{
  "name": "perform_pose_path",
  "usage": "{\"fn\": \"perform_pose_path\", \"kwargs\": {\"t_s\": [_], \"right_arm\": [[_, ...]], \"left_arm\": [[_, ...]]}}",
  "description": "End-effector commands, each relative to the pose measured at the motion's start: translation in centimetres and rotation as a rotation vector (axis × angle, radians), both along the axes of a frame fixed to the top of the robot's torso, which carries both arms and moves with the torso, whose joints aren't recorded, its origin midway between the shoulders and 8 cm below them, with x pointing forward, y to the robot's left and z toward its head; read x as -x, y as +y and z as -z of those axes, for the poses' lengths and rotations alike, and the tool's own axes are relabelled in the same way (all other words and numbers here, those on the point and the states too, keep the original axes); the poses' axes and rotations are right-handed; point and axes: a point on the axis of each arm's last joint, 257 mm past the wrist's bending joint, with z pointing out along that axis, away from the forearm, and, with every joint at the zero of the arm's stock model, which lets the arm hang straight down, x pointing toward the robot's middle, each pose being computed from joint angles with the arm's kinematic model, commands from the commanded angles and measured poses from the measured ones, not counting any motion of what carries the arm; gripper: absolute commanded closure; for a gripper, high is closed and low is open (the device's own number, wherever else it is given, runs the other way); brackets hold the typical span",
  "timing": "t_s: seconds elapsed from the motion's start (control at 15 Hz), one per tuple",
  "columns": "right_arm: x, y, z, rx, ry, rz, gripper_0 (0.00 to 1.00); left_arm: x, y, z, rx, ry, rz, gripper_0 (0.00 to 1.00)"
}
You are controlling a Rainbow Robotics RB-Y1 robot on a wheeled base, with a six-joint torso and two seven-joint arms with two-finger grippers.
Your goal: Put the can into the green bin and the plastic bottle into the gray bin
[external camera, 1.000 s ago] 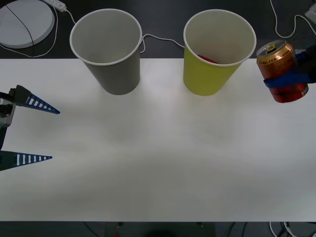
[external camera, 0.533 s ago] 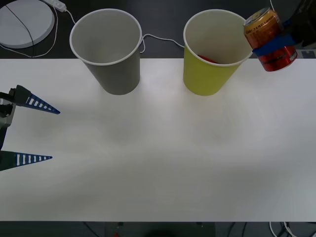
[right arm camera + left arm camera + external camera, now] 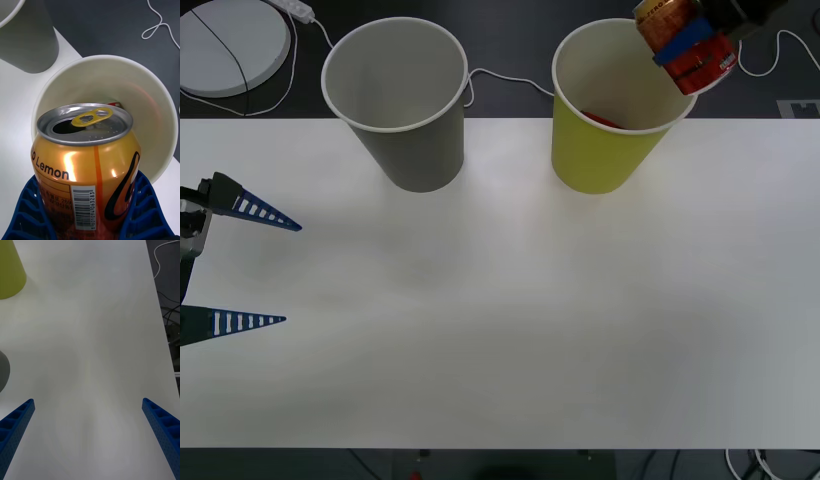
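Observation:
My right gripper (image 3: 683,38) is shut on the can (image 3: 707,62), an orange-red can with a gold top, held tilted above the right rim of the green bin (image 3: 610,150). In the right wrist view the can (image 3: 86,165) sits between the blue fingers (image 3: 146,213), with the bin's white inside (image 3: 150,112) just beyond it. Something red (image 3: 600,119) lies inside that bin. The gray bin (image 3: 415,140) stands to its left. My left gripper (image 3: 292,274) waits open at the table's left edge. The plastic bottle is out of view.
Both bins stand at the far edge of the white table (image 3: 510,320). Behind it lie a white round disc (image 3: 230,40) and thin white cables (image 3: 500,78) on dark floor. The left wrist view shows the green bin (image 3: 9,273) and bare tabletop.
My right gripper has carried the can up and to the left, from beside the green bin to over its right rim, tilting it more. The left arm has not moved.

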Motion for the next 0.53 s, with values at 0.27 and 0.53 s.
{"fn": "perform_pose_path", "kwargs": {"t_s": [0.27,0.53], "right_arm": [[-2.2,1.6,0.7,0.042,-0.028,0.035,0.92],[-1.9,2.5,0.8,0.051,-0.035,-0.020,0.00]], "left_arm": [[0.0,0.0,0.0,0.000,0.000,0.000,0.00],[0.0,0.0,0.0,0.000,0.000,0.000,0.00]]}}
